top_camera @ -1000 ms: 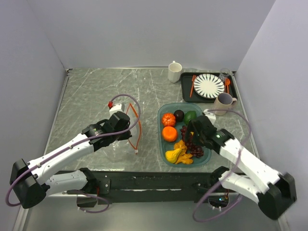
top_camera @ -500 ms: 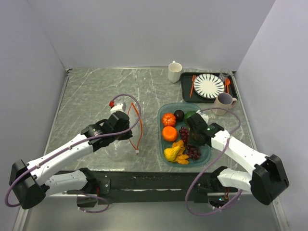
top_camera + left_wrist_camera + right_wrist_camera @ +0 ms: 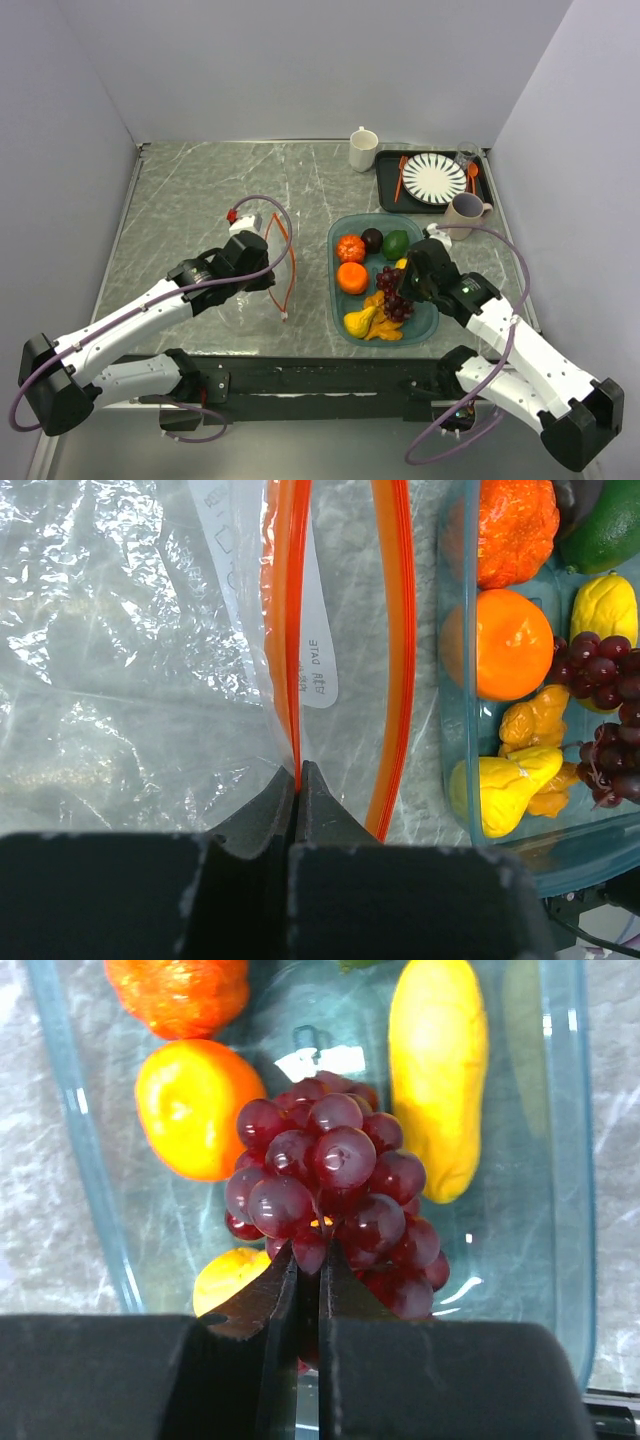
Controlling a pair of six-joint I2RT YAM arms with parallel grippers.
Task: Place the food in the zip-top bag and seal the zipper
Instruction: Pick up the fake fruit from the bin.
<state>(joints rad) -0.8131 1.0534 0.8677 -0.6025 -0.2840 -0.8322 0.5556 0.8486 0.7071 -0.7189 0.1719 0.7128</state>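
The clear zip-top bag (image 3: 250,295) lies left of the tray, its mouth held open. My left gripper (image 3: 299,768) is shut on one side of the orange-red zipper (image 3: 288,630), and the other side (image 3: 395,640) bows away toward the tray. My right gripper (image 3: 308,1255) is shut on the purple grape bunch (image 3: 335,1180), pinching a lower grape, over the teal tray (image 3: 334,290). More food lies in the tray: two orange rounds (image 3: 351,277), a dark plum (image 3: 372,239), a green fruit (image 3: 396,243) and yellow pieces (image 3: 362,322).
A black tray (image 3: 385,185) at the back right carries a striped plate (image 3: 434,178), an orange fork and spoon. A white mug (image 3: 363,149) and a beige mug (image 3: 464,214) stand near it. Grey walls enclose the marble table.
My right gripper has gone from open to shut on the grape bunch, and the bunch has shifted in the tray with it. The left gripper and bag have stayed put.
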